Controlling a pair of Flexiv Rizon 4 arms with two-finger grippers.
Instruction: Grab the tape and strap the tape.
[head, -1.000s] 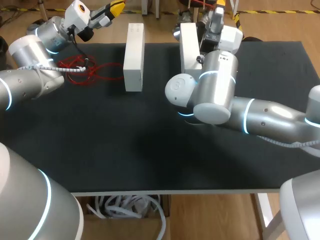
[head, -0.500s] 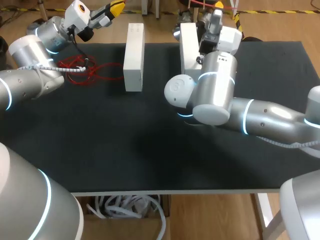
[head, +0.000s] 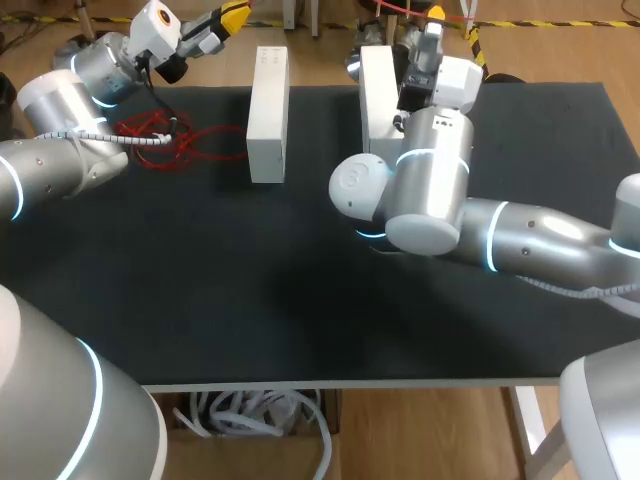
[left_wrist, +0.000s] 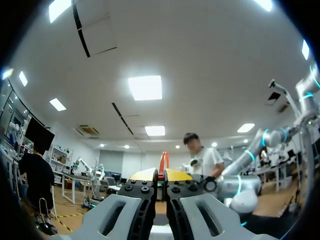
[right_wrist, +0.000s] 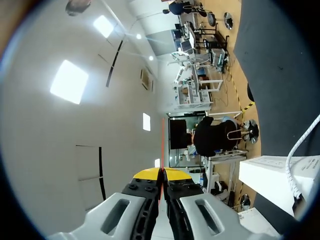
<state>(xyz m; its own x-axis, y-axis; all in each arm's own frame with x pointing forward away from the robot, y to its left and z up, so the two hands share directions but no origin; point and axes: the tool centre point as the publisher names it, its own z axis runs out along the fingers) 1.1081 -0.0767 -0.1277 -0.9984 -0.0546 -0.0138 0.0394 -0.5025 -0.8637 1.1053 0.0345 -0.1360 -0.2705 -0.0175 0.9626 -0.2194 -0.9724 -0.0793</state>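
Red tape is seen in loose tangled loops, flat on the surface, far-left, beside the white box; one loop seemingly reaches it.

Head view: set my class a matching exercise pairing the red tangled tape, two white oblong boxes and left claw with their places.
Things: 1 red tangled tape; 2 white oblong box nearer the left arm; 3 white oblong box nearer the right arm; 4 left claw.
Places: A partly hidden behind the right arm; B raised near the far edge of the black table, left of both boxes; C lying on the table; D standing clear between tape and other box.
Pairs: 1-C, 2-D, 3-A, 4-B.
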